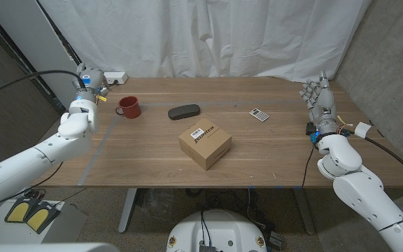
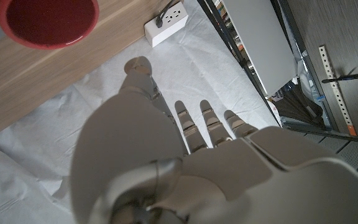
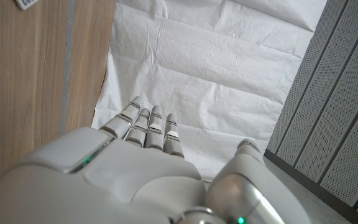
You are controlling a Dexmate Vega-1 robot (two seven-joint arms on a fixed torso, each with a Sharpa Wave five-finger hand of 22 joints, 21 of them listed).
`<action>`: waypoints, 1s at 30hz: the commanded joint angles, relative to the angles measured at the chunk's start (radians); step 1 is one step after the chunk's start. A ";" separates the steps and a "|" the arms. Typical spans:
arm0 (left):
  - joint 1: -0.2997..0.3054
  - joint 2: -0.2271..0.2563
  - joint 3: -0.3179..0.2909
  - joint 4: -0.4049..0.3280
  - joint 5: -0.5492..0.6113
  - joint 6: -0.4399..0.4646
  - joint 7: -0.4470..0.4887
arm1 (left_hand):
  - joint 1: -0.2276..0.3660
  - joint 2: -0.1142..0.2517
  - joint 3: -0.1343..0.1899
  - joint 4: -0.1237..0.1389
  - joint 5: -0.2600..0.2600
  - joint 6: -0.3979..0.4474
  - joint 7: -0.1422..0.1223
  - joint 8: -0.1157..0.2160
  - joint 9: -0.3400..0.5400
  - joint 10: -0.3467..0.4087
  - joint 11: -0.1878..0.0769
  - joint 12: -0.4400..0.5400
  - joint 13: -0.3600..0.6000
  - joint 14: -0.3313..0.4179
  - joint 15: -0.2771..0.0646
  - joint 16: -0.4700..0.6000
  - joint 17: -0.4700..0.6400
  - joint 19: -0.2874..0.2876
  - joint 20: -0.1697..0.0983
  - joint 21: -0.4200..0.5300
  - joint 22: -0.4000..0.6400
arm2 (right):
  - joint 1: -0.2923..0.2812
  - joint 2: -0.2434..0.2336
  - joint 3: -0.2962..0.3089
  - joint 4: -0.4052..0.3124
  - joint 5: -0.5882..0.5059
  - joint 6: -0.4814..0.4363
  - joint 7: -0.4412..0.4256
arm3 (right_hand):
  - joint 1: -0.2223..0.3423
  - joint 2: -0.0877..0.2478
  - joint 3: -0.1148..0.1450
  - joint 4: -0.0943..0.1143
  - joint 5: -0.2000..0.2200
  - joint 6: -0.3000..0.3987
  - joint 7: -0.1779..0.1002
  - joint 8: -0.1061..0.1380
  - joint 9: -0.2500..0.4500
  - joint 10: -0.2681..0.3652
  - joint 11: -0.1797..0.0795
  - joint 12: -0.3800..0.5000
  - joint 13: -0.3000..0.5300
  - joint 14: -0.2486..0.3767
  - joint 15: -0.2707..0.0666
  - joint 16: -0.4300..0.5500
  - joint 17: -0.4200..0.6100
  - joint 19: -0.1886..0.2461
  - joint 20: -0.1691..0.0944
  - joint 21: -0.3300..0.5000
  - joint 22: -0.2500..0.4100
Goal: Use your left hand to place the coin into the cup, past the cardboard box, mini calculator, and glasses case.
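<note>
Left hand [image 1: 89, 78] hovered at the table's left edge beside the cup [image 1: 128, 107], fingers straight, nothing visibly held; coin unseen, progress unclear.

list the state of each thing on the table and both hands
red cup: upright, open top, inside looks empty in the left wrist view
dark oval glasses case: closed, lying flat
small grey mini calculator: lying flat, keys up
brown cardboard box: closed, label on top
left hand: raised beside the cup, fingers extended, holds nothing visible
right hand: raised at the table's right edge, fingers apart, empty
</note>
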 commanded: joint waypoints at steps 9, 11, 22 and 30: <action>-0.086 -0.068 0.079 0.101 -0.004 -0.070 -0.013 | -0.025 0.011 0.008 0.001 0.005 0.007 -0.006 0.125 0.045 0.006 -0.002 -0.007 0.002 0.005 -0.114 -0.005 0.001 -0.004 -0.005 -0.004 0.003 | 0.003 -0.003 -0.001 -0.012 0.001 -0.029 -0.015 | 0.004 0.005 -0.002 -0.004 0.000 0.005 -0.001 -0.001 0.001 0.009 -0.003 -0.003 0.004 0.009 0.002 0.003 0.003 0.009 -0.003 -0.003 0.002; -0.101 -0.075 0.093 0.116 0.004 -0.076 -0.024 | -0.025 0.011 0.009 0.001 0.005 0.005 -0.005 0.124 0.043 0.005 -0.002 -0.008 0.002 0.004 -0.112 -0.006 0.001 -0.005 -0.004 -0.004 0.003 | 0.002 -0.005 -0.001 -0.014 0.000 -0.033 -0.017 | 0.004 0.005 -0.002 -0.005 0.000 0.004 0.000 -0.001 0.001 0.010 -0.003 -0.003 0.004 0.009 0.003 0.003 0.003 0.009 -0.002 -0.003 0.002; -0.175 -0.135 0.141 0.230 0.002 -0.118 -0.037 | -0.027 0.010 0.010 0.000 0.006 0.004 -0.008 0.129 0.040 0.004 -0.002 -0.009 0.003 0.004 -0.114 -0.007 0.001 -0.006 -0.004 -0.004 0.003 | -0.032 -0.014 0.018 -0.059 -0.006 -0.059 -0.046 | 0.005 0.006 -0.002 -0.005 0.000 0.005 -0.001 -0.001 0.001 0.009 -0.002 -0.003 0.004 0.010 0.003 0.004 0.003 0.008 -0.002 -0.004 0.002; -0.216 -0.167 0.176 0.289 -0.001 -0.155 -0.035 | -0.029 0.010 0.012 0.000 0.006 0.000 -0.010 0.133 0.039 0.002 -0.002 -0.011 0.003 0.002 -0.113 -0.008 0.002 -0.007 -0.002 -0.004 0.003 | -0.052 -0.008 0.030 -0.077 -0.015 -0.064 -0.060 | 0.005 0.006 -0.002 -0.006 0.000 0.005 0.000 -0.001 0.001 0.010 -0.002 -0.003 0.004 0.010 0.004 0.003 0.003 0.009 -0.003 -0.004 0.002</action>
